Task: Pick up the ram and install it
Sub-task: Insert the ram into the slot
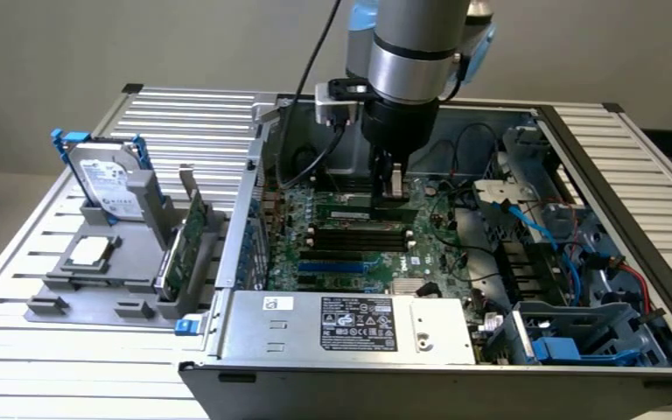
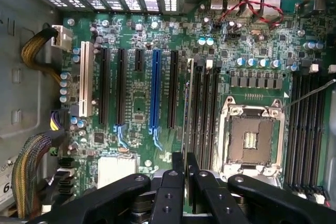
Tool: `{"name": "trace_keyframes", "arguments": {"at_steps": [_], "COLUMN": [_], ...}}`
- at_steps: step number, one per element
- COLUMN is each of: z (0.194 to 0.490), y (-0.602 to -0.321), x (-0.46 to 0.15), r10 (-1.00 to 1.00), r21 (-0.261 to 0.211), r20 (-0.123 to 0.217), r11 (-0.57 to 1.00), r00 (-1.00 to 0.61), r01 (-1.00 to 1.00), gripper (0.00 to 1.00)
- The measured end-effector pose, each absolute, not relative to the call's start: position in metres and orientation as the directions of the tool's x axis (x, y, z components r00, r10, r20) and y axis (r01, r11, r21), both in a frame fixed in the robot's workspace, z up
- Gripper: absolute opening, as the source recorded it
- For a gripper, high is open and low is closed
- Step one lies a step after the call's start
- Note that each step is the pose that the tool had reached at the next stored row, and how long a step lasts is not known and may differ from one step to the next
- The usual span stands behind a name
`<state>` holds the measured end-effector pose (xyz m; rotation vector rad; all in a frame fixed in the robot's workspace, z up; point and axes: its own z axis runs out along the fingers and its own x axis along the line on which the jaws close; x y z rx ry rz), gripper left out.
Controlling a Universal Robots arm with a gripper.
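the pick-up is done: the tool point(image 2: 185, 160) is pinching the ram point(image 2: 187, 103) edge-on over the black memory slots point(image 2: 206, 114) beside the cpu socket point(image 2: 252, 137); seating looks unfinished.

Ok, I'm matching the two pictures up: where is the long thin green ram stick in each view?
Exterior view: the long thin green ram stick sits level over the middle of the motherboard, just below the gripper.
Wrist view: the ram stick shows edge-on as a thin line running out from the closed gripper.
Shared landmark: the long blue expansion slot, near the ram stick in both.
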<state>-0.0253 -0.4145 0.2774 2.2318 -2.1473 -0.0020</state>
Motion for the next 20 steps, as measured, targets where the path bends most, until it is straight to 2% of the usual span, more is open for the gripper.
{"name": "trace_keyframes", "arguments": {"at_steps": [20], "z": [0.241], "y": [-0.407], "x": [-0.026], "r10": [-0.999], "r21": [0.032], "r20": [0.03], "r11": [-0.041], "r00": [0.042], "r01": [-0.999], "gripper": [0.14]}}
